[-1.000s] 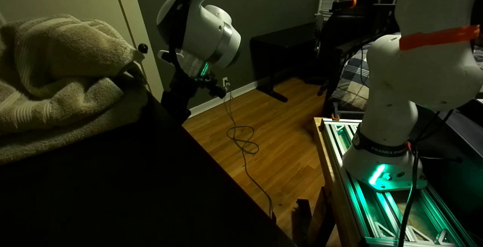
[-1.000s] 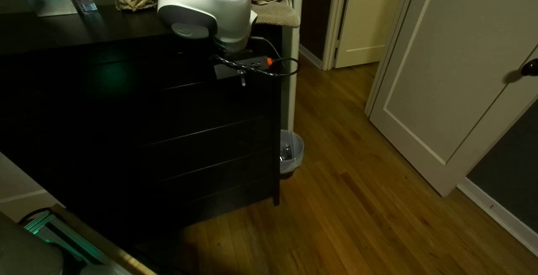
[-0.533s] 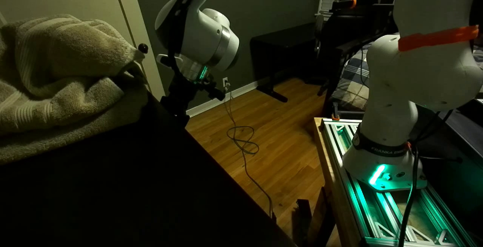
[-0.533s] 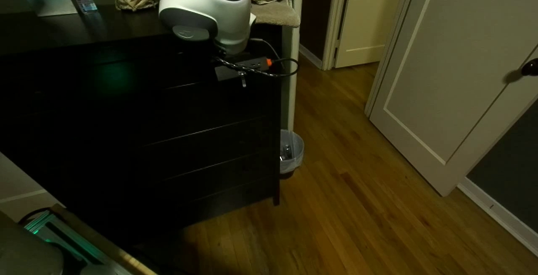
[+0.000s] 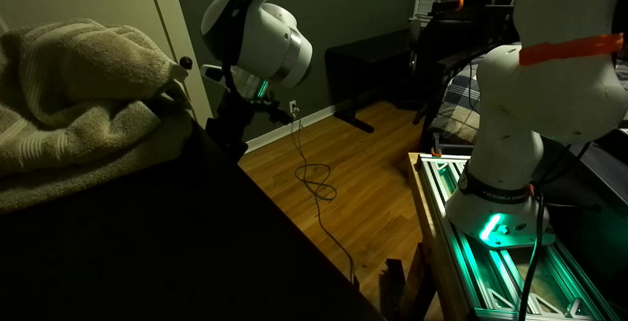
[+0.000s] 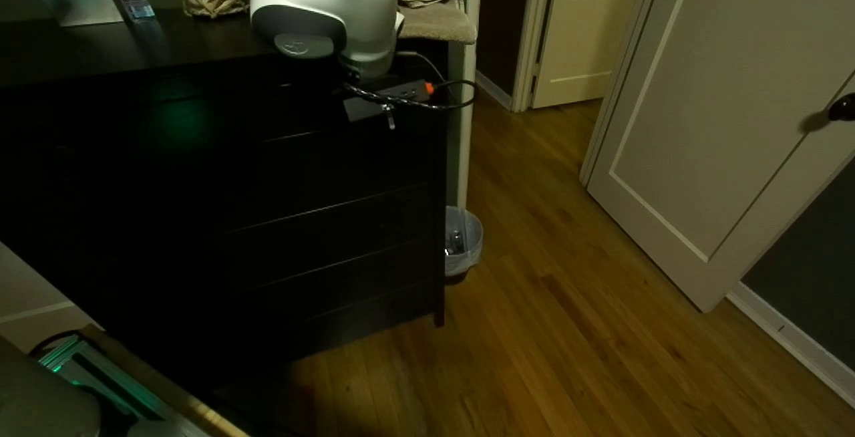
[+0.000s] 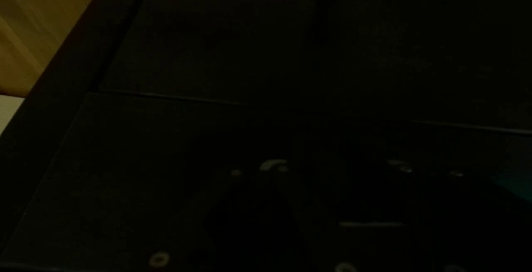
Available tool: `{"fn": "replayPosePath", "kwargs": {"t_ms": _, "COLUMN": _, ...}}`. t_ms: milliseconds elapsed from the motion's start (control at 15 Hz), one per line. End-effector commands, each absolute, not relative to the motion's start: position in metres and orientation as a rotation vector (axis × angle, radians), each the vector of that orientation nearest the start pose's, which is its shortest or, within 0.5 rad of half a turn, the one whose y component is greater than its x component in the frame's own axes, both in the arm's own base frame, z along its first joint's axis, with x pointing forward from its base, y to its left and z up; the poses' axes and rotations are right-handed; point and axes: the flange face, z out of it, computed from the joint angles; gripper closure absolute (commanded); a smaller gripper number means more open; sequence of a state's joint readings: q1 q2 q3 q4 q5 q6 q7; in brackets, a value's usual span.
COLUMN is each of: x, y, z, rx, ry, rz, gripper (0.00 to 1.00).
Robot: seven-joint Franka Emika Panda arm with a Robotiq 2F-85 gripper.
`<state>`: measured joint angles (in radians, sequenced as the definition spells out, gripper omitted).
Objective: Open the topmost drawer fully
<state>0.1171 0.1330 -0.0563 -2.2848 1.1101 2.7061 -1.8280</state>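
All 3 views are dim; the wrist view is soft, near-black around the jaws. In an exterior view a green light (image 5: 263,89) glows above the shadowed jaws; a brighter strip (image 5: 491,227) glares well apart from them.

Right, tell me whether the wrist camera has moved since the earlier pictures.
Yes. In an exterior view, the wrist camera has moved slightly upward in the picture, judged against the trash bin, which has stayed put.

dark drawer fronts (image 7: 124,172) with a pale seam (image 7: 183,98) between, gripper (image 7: 338,163) dim at bottom, wood floor (image 7: 37,18) upper left
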Motion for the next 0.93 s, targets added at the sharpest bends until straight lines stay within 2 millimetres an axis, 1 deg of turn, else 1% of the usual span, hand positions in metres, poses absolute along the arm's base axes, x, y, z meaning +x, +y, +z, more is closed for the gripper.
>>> {"fn": "replayPosePath", "kwargs": {"t_ms": 0, "x": 0.536, "y": 0.005, "z": 0.350, "rx": -2.529, "ry": -1.302, "rz": -0.955, "gripper": 0.40}}
{"fn": "replayPosePath", "kwargs": {"t_ms": 67, "x": 0.537, "y": 0.005, "z": 0.357, "rx": -2.522, "ry": -1.308, "rz": -0.969, "gripper": 0.31}}
{"fn": "replayPosePath", "kwargs": {"t_ms": 133, "x": 0.537, "y": 0.005, "z": 0.362, "rx": -2.524, "ry": -1.318, "rz": -0.976, "gripper": 0.24}}
{"fn": "replayPosePath", "kwargs": {"t_ms": 200, "x": 0.537, "y": 0.005, "z": 0.366, "rx": -2.527, "ry": -1.325, "rz": -0.978, "gripper": 0.21}}
{"fn": "replayPosePath", "kwargs": {"t_ms": 267, "x": 0.538, "y": 0.005, "z": 0.366, "rx": -2.530, "ry": -1.323, "rz": -0.974, "gripper": 0.28}}
{"fn": "replayPosePath", "kwargs": {"t_ms": 333, "x": 0.538, "y": 0.004, "z": 0.366, "rx": -2.534, "ry": -1.323, "rz": -0.967, "gripper": 0.24}}
{"fn": "replayPosePath", "kwargs": {"t_ms": 400, "x": 0.538, "y": 0.003, "z": 0.366, "rx": -2.538, "ry": -1.320, "rz": -0.958, "gripper": 0.26}}
{"fn": "replayPosePath", "kwargs": {"t_ms": 600, "x": 0.539, "y": 0.001, "z": 0.360, "rx": -2.555, "ry": -1.313, "rz": -0.921, "gripper": 0.26}}
{"fn": "replayPosePath", "kwargs": {"t_ms": 800, "x": 0.540, "y": 0.000, "z": 0.354, "rx": -2.572, "ry": -1.306, "rz": -0.882, "gripper": 0.32}}
{"fn": "replayPosePath", "kwargs": {"t_ms": 867, "x": 0.540, "y": 0.000, "z": 0.352, "rx": -2.578, "ry": -1.306, "rz": -0.866, "gripper": 0.32}}
